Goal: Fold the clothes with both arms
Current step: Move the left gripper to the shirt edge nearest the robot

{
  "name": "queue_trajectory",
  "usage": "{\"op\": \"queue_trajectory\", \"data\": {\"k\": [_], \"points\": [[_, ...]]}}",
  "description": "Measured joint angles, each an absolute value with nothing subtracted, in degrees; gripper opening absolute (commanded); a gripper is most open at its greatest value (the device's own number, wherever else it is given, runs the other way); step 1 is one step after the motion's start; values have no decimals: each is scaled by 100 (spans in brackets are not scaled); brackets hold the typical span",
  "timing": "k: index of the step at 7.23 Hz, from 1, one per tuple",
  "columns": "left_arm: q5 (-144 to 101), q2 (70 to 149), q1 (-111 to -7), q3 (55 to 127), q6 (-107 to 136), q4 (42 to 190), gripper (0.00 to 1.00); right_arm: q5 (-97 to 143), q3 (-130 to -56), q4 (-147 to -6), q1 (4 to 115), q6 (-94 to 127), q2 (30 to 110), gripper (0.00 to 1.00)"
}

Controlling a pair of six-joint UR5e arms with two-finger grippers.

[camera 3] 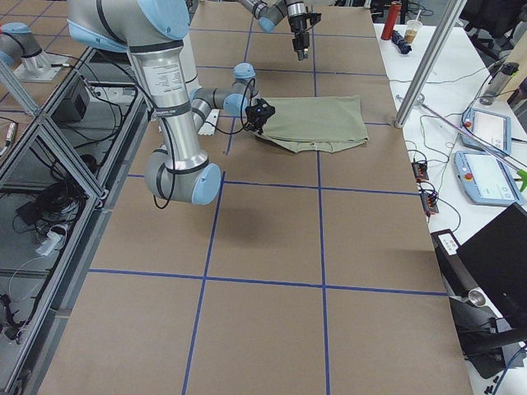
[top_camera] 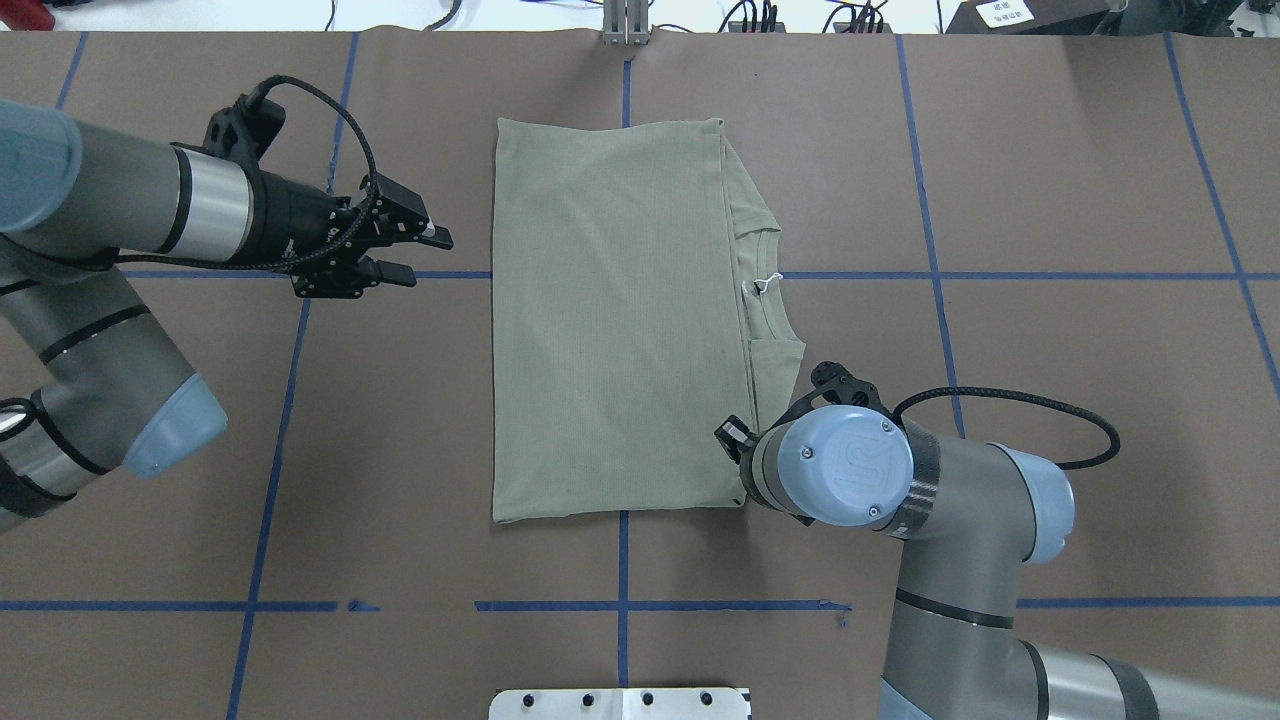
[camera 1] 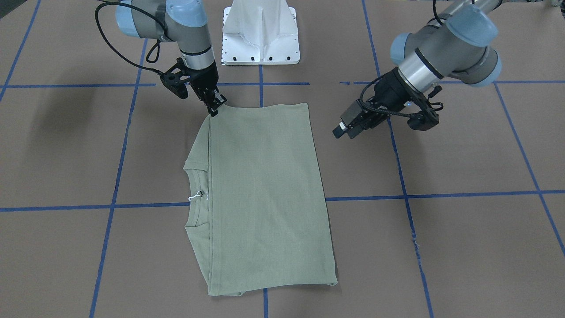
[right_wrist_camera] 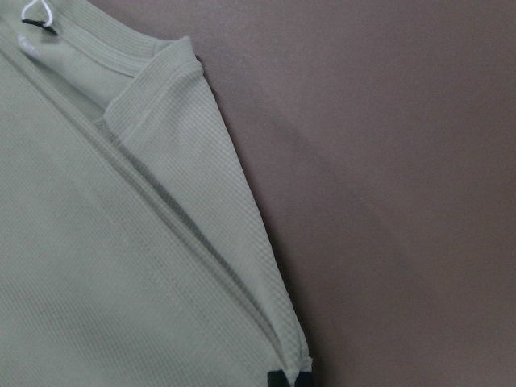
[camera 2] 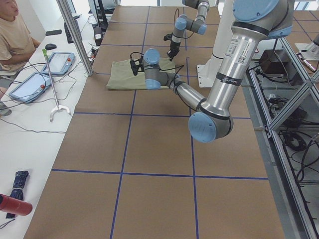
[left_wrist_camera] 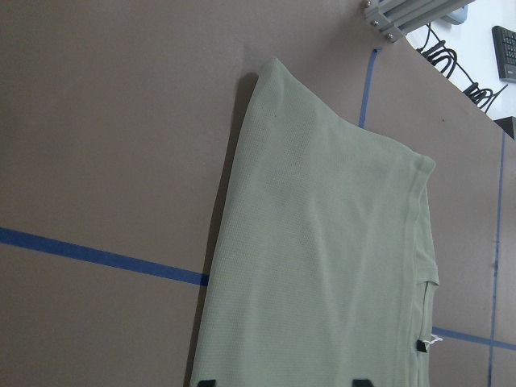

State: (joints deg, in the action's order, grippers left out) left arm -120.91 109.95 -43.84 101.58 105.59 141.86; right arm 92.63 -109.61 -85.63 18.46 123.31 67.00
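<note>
The pale sage-green shirt (camera 1: 265,190) lies folded into a long rectangle in the middle of the table, its ribbed neckline and white tag string (top_camera: 765,285) on the robot's right side. My right gripper (camera 1: 216,107) points down at the shirt's near right corner. In the right wrist view its fingertips (right_wrist_camera: 278,379) stand close together with the corner of the cloth (right_wrist_camera: 294,355) between them. In the overhead view the wrist hides those fingers. My left gripper (top_camera: 428,255) hovers open just left of the shirt's left edge, apart from the cloth and holding nothing.
The white pedestal base (camera 1: 260,39) stands at the robot's side of the table. Blue tape lines (top_camera: 622,560) grid the brown surface. A seated person (camera 2: 12,35) and tablets (camera 2: 60,62) are beyond the far table edge.
</note>
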Motion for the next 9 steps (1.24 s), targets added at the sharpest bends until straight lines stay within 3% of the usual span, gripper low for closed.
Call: {"op": "queue_trajectory", "data": {"k": [2, 4, 9], "points": [[-11580, 10716, -3507, 10654, 11205, 14075, 70, 9263, -11084, -8609, 1766, 12442, 6757, 0], [-11367, 10617, -2950, 10779, 11321, 13960, 93, 9262, -11180, -8641, 1704, 12464, 6837, 0], [-10283, 10558, -1908, 10732, 11764, 12749, 76, 9227, -11223, -8642, 1668, 12463, 6934, 0]]}}
